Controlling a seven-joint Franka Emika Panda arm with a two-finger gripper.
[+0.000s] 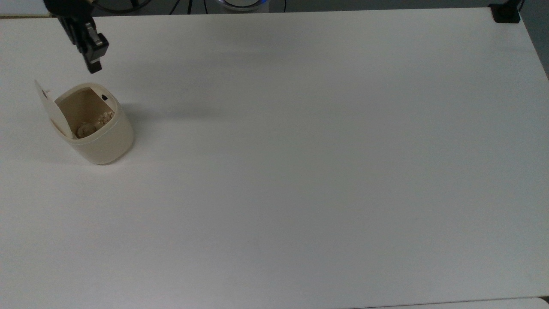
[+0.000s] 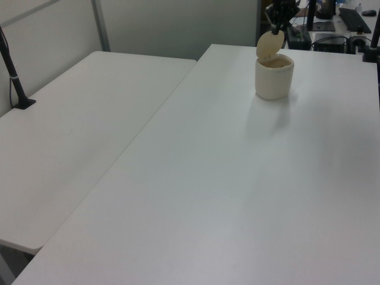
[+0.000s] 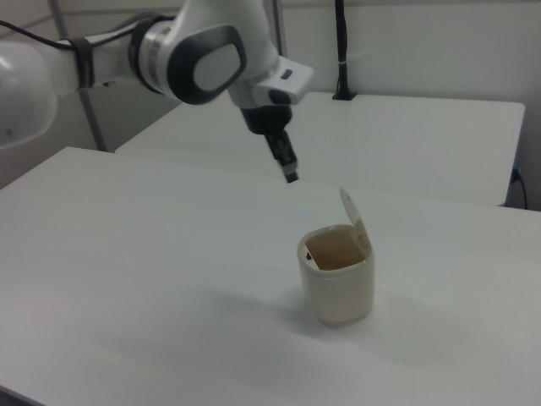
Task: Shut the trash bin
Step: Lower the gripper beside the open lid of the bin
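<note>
The trash bin (image 1: pixel 96 124) stands on the white table (image 1: pixel 300 171) near the top view's left edge, its lid (image 1: pixel 51 109) tipped up and open, with crumpled paper (image 1: pixel 92 124) lying inside. The gripper (image 1: pixel 94 66) hangs in the air just beyond the bin's rim, touching nothing. Its fingers appear pressed together and hold nothing. In the right view the gripper (image 3: pixel 290 176) sits above and to the left of the raised lid (image 3: pixel 355 222).
</note>
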